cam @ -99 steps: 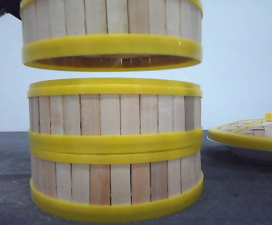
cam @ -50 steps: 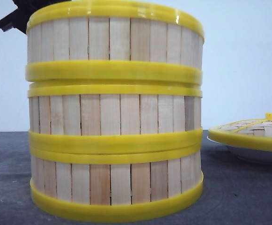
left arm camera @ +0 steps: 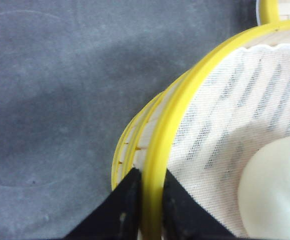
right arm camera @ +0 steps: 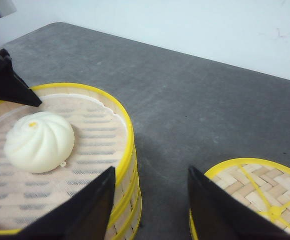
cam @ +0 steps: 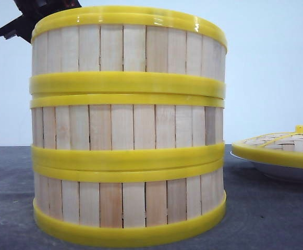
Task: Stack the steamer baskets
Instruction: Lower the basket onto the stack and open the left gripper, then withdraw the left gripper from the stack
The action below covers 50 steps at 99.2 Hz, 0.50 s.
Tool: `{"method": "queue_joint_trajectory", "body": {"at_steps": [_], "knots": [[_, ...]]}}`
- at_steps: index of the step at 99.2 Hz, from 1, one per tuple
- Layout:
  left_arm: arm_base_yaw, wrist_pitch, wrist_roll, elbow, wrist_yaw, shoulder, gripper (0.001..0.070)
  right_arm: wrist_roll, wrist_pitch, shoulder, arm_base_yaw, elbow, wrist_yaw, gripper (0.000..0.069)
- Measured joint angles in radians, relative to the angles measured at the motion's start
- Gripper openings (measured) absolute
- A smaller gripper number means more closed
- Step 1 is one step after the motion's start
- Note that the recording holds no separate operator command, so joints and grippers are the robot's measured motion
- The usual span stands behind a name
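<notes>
Yellow-rimmed round steamer baskets of light wooden slats (cam: pixel 128 130) are standing three high on the dark grey surface (cam: pixel 266 219), the top one still slightly raised on its left side. The left tool (left arm camera: pixel 152 200) is pinching the top basket's yellow rim (left arm camera: pixel 157 150) at about ten o'clock of the stack in the front view, one black finger on either side. A white steamed bun (right arm camera: pixel 39 141) is lying on the cloth liner inside. The right tool (right arm camera: pixel 152 205) is hovering with its fingers spread and nothing between them. Toward three o'clock, a domed woven lid (cam: pixel 281 146) is resting on what seems to be a white plate (cam: pixel 287 171).
</notes>
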Motion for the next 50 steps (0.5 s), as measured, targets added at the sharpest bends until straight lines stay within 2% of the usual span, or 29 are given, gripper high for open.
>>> {"method": "queue_joint_trajectory", "body": {"at_steps": [9,14,32,39,50], "knots": [[0.000,0.010,-0.001,-0.018,-0.003,0.000,0.0038,0.000,0.000,0.000,0.000,0.000,0.000,0.0276],[0.000,0.012,-0.002,-0.023,-0.006,0.000,0.0066,0.000,0.000,0.000,0.000,0.000,0.000,0.0276],[0.003,0.036,-0.004,-0.024,-0.031,0.000,0.0304,0.000,0.000,0.000,0.000,0.000,0.000,0.0276],[0.005,0.040,-0.004,-0.024,-0.031,0.000,0.0343,0.000,-0.002,0.000,0.000,0.000,0.000,0.0276],[0.007,0.054,-0.004,-0.024,-0.031,0.000,0.0361,0.000,-0.009,0.000,0.000,0.000,0.000,0.0276]]}}
